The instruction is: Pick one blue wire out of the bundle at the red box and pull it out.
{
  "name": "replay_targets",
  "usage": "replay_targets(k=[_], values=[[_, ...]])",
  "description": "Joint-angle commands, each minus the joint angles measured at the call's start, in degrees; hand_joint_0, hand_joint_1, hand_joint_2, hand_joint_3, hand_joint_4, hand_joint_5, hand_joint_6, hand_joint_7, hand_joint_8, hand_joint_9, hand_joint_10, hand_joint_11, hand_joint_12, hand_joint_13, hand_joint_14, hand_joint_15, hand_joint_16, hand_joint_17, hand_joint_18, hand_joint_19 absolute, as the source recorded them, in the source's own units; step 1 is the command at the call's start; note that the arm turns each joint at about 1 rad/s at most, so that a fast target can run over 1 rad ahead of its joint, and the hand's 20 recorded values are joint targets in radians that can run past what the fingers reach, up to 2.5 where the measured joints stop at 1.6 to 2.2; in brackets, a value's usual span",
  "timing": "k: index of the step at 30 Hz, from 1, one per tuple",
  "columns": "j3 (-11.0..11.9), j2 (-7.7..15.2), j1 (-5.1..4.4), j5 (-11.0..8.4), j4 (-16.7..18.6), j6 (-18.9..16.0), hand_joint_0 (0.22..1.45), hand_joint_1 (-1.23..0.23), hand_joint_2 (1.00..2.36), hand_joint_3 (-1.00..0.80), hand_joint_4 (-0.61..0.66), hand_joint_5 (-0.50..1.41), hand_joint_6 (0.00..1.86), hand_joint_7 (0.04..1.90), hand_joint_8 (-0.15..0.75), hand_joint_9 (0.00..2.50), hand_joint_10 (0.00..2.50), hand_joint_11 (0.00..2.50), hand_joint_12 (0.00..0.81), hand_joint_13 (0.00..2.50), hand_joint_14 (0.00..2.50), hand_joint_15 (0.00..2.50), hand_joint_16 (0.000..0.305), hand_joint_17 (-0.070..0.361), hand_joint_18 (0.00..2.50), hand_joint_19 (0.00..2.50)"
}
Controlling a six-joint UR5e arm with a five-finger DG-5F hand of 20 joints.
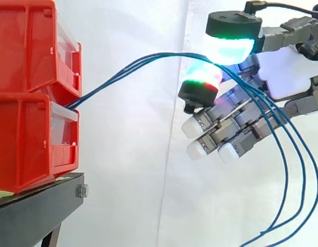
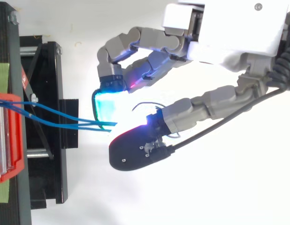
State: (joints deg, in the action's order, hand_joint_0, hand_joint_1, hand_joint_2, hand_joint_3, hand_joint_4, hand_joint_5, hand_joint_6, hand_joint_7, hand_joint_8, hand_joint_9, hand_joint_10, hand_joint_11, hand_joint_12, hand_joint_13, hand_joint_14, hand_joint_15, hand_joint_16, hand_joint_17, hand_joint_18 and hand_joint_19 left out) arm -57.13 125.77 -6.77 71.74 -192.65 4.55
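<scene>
Three thin blue wires (image 1: 123, 68) come out from between the two stacked red bins (image 1: 30, 103) at the left and run right in a loose, arching bundle to my hand (image 1: 285, 72). Two glowing pads pinch the bundle between them, a cyan-green pad (image 1: 228, 46) above and a red-green pad (image 1: 202, 77) below. Behind the pinch the wires cross the palm and hang down in long loops (image 1: 295, 170) at the lower right. The other fingers (image 1: 200, 149) stretch out below with white tips, holding nothing. From above, the wires (image 2: 56, 116) leave the red bin (image 2: 6, 140) and end under the cyan pad (image 2: 106, 105).
The bins rest on a black stand (image 1: 40, 206) whose frame also appears from above (image 2: 46, 93). A white curtain hangs behind. Free room lies between the bins and the hand, crossed only by the wires.
</scene>
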Motion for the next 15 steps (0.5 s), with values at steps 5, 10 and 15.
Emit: replay_targets(k=[5,10,15], values=[[0.1,0.0,0.00,0.06,0.2,-0.9,0.60,-0.80,1.00,-0.43,0.13,-0.08,0.72,1.35,0.179,0.78,0.00,0.00,0.336,0.45,0.00,0.06,0.048,0.109,0.53,0.30],[0.1,0.0,-0.09,0.06,0.3,-0.9,0.61,-0.81,1.02,-0.23,0.00,-0.13,0.82,1.23,0.204,0.68,0.00,0.01,0.347,0.43,0.00,0.11,0.048,0.109,0.52,0.31],[0.1,0.0,0.00,0.06,0.0,-0.9,0.68,-0.87,1.02,-0.21,-0.10,-0.18,0.89,1.29,0.201,0.68,0.00,0.08,0.358,0.46,0.00,0.12,0.049,0.110,0.55,0.30]])
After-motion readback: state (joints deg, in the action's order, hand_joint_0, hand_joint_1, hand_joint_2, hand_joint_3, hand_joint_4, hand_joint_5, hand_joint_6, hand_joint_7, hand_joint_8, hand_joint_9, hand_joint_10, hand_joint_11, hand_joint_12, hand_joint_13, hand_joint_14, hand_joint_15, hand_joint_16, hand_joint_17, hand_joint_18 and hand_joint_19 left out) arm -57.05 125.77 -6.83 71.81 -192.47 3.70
